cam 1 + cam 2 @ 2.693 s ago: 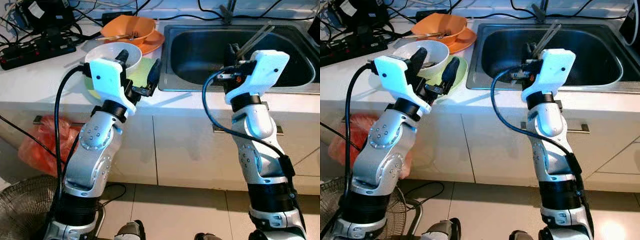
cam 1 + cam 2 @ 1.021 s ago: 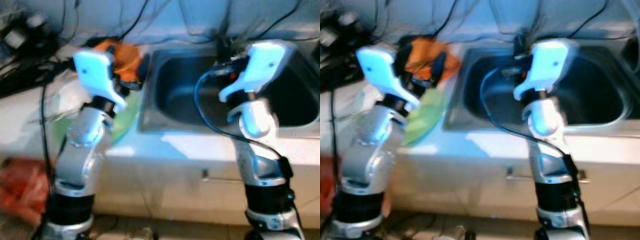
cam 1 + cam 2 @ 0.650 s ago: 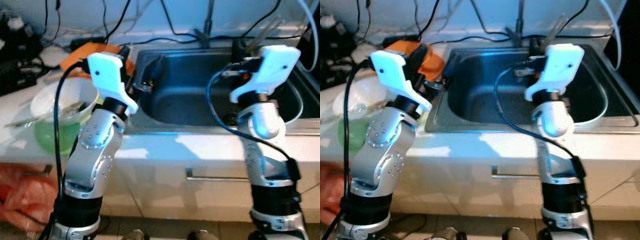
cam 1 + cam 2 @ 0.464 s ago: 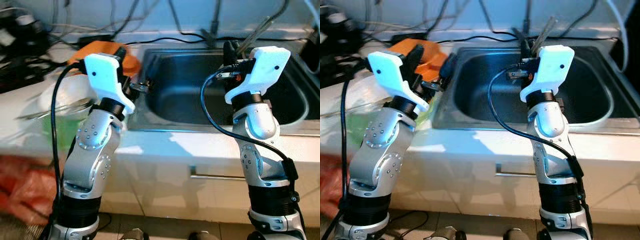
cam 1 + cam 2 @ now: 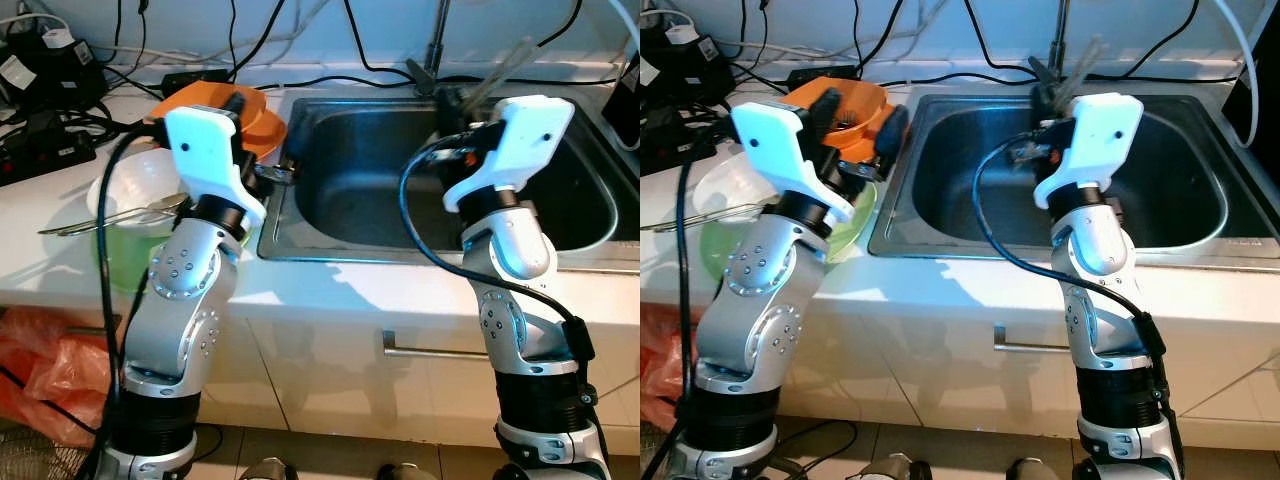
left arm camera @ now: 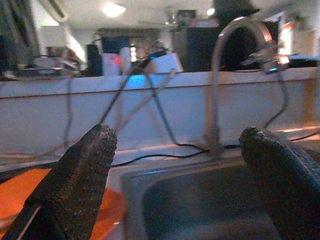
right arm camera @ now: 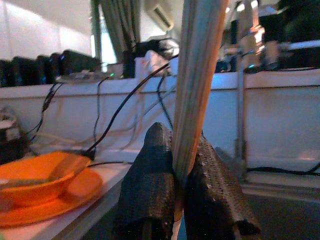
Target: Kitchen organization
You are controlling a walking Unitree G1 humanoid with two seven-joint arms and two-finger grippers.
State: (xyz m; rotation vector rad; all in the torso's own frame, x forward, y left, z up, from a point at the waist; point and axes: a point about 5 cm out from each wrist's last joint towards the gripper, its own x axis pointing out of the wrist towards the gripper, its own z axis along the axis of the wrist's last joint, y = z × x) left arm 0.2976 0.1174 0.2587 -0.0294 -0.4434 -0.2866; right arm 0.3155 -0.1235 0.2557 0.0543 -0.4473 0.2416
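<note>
Chopsticks (image 7: 197,90) | pale, slim | pinched in right gripper (image 7: 181,200) | steel sink (image 5: 400,180)

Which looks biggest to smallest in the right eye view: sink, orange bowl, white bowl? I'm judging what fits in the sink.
1. sink, clearly the largest.
2 and 3. white bowl and orange bowl: unsure. Both sit partly behind the left gripper, and the orange one lies farther from the camera.
</note>
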